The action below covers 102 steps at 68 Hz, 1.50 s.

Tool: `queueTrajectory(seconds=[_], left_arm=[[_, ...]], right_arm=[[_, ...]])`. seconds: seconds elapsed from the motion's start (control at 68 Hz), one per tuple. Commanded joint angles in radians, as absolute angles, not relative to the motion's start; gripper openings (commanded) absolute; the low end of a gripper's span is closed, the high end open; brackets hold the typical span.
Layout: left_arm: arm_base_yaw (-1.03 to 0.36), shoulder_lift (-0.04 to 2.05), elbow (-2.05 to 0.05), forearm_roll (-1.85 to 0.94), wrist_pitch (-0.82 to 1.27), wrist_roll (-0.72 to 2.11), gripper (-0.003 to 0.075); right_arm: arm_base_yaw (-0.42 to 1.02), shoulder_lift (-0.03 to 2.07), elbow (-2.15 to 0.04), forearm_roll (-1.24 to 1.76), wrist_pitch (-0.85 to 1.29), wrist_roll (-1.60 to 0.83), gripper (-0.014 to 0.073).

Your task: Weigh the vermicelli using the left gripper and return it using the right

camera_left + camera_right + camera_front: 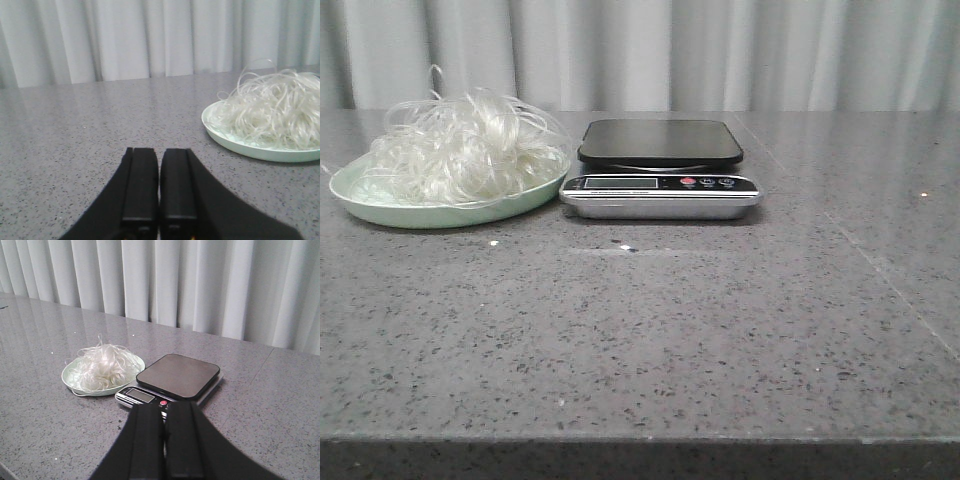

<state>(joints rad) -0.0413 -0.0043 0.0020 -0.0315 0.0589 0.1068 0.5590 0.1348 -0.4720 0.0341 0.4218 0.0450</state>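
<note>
A heap of pale, glassy vermicelli (pixel 460 150) lies on a light green plate (pixel 380 203) at the far left of the table. Right beside it stands a kitchen scale (pixel 660 170) with a dark, bare platform and a silver front with a display. Neither gripper shows in the front view. In the left wrist view my left gripper (pixel 159 150) is shut and empty, low over the table, with the vermicelli (pixel 272 112) and plate (pixel 260 150) off to one side. In the right wrist view my right gripper (pixel 164 407) is shut and empty, short of the scale (pixel 177 375) and the vermicelli (pixel 102 367).
The grey speckled stone table (pixel 640 330) has a front edge near the bottom of the front view. A pale pleated curtain (pixel 720 50) hangs behind the table. A seam line runs across the table top at the right (pixel 880 270).
</note>
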Motion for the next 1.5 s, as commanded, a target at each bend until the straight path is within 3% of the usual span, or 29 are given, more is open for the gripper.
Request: queueTrajectory(seconds=[0.0,1.088,1.103,1.25,1.485], left_arm=[[-0.033,-0.025,0.011,-0.032,-0.055,0.099,0.0127],[-0.033,-0.025,0.011,-0.025,-0.043,0.099,0.0127],[-0.033,-0.025,0.011,-0.025,-0.043,0.099,0.0127],[-0.033,-0.025,0.011,-0.025,-0.043,0.099,0.0127],[-0.033,-0.025,0.011,-0.025,-0.043,0.099,0.0127]], right_arm=[[0.554,0.146,-0.495,0.020,0.353,0.035,0.0167],[0.554,0.146,-0.495,0.020,0.353,0.035,0.0167],[0.240,0.143,-0.411,0.000,0.309,0.035,0.0167],[0.053,0.138,-0.319,0.000,0.223,0.035,0.0167],[-0.057,0.069,-0.109,0.034,-0.028,0.035,0.0167]])
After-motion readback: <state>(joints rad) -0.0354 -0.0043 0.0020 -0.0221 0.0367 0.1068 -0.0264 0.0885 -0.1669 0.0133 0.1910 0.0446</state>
